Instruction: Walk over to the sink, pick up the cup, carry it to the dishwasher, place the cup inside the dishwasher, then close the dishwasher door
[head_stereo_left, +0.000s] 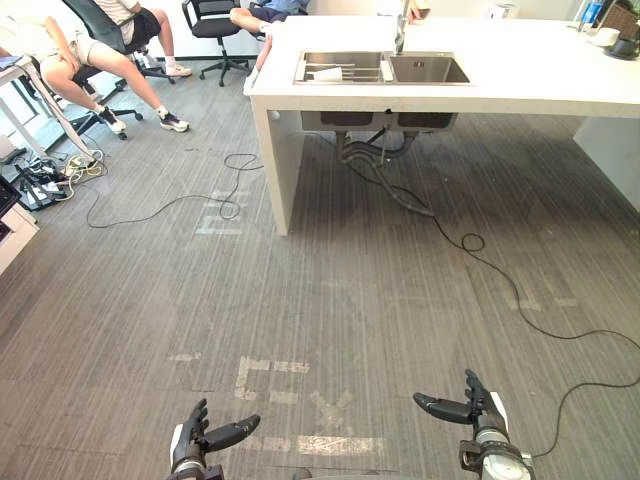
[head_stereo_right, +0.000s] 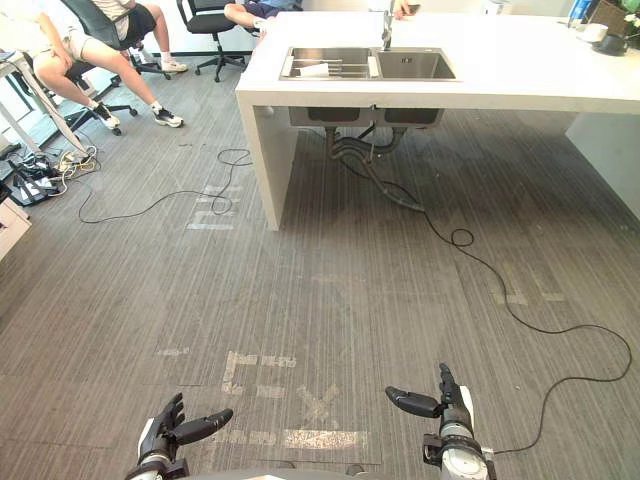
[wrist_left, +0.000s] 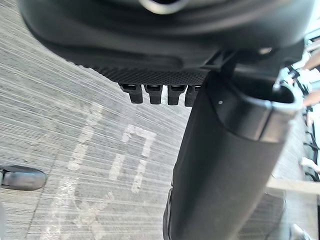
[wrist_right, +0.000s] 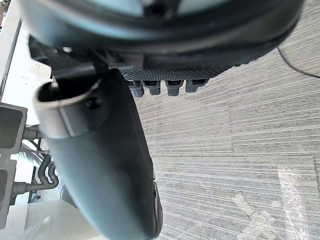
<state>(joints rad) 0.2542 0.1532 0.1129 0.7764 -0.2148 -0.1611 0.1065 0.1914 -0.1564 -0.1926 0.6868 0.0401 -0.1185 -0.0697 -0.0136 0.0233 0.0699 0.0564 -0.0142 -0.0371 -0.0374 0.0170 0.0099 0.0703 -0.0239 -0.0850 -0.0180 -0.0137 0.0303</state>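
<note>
I hold my left hand (head_stereo_left: 190, 448) and right hand (head_stereo_left: 481, 410) low over the floor (head_stereo_left: 350, 300), fingers loosely straight, thumbs out, empty. The cup (head_stereo_left: 328, 73) seems to lie in the sink (head_stereo_left: 428, 70), left basin, well ahead. I judge it light, stiff, maybe slick, so I'd wrap its body.

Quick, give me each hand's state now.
Left hand: open, holding nothing.
Right hand: open, holding nothing.
</note>
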